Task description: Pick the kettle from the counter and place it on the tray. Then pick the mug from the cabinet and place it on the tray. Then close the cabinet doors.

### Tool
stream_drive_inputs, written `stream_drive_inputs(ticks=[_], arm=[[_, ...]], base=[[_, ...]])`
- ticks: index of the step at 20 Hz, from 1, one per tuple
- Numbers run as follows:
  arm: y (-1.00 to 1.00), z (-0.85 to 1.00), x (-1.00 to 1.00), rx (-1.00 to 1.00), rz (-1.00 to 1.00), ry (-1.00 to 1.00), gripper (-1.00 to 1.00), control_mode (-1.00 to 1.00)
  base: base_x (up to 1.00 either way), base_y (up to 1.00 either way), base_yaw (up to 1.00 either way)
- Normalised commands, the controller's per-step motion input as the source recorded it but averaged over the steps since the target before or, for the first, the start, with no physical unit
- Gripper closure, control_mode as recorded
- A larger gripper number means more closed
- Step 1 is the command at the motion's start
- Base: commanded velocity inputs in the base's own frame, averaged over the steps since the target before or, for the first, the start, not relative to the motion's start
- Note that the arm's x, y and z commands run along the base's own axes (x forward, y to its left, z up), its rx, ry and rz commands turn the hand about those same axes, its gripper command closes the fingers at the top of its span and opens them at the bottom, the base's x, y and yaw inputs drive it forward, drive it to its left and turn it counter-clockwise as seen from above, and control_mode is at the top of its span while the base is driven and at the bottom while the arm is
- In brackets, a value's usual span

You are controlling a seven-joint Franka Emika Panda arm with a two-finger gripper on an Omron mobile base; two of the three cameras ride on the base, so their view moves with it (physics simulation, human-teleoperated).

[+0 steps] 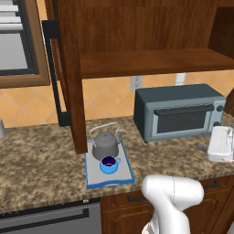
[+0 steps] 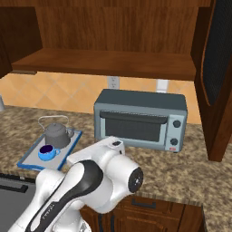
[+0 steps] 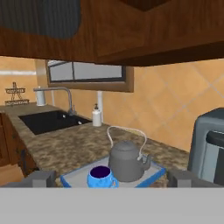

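Note:
The dark grey kettle (image 1: pixel 105 145) (image 2: pixel 57 133) (image 3: pixel 126 161) stands upright on the blue-rimmed tray (image 1: pixel 95 172) (image 2: pixel 31 157) (image 3: pixel 156 172) on the speckled counter (image 1: pixel 41 155). The blue mug (image 1: pixel 109 164) (image 2: pixel 46 152) (image 3: pixel 101 177) sits on the tray in front of the kettle, close to it. My gripper (image 3: pixel 110 180) is open, its fingertips (image 3: pixel 37 178) wide apart and well short of the tray, with nothing between them. The cabinet shelf (image 1: pixel 151 61) (image 2: pixel 104 61) is exposed. The left cabinet door (image 1: pixel 69 82) and the right one (image 2: pixel 218 72) both stand open.
A grey toaster oven (image 1: pixel 178 112) (image 2: pixel 141 120) (image 3: pixel 211 146) stands right of the tray. Left of the tray in the hand view are a sink (image 3: pixel 47 120), a faucet (image 3: pixel 65 97) and a soap bottle (image 3: pixel 96 116).

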Motion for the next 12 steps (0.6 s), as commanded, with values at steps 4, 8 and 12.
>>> stream_drive_inputs(ticks=[4, 8, 12], arm=[[-0.67, 0.16, -0.33, 0.05, -0.15, -0.08, -1.0, -1.0], [-0.71, 0.33, -0.13, 0.0, -0.08, -0.08, -1.0, -1.0], [-0.76, 0.39, -0.1, 0.0, -0.05, -0.11, -1.0, -1.0]], base=[[0.0, 0.0, 0.0], [0.0, 0.0, 0.0], [0.0, 0.0, 0.0]])
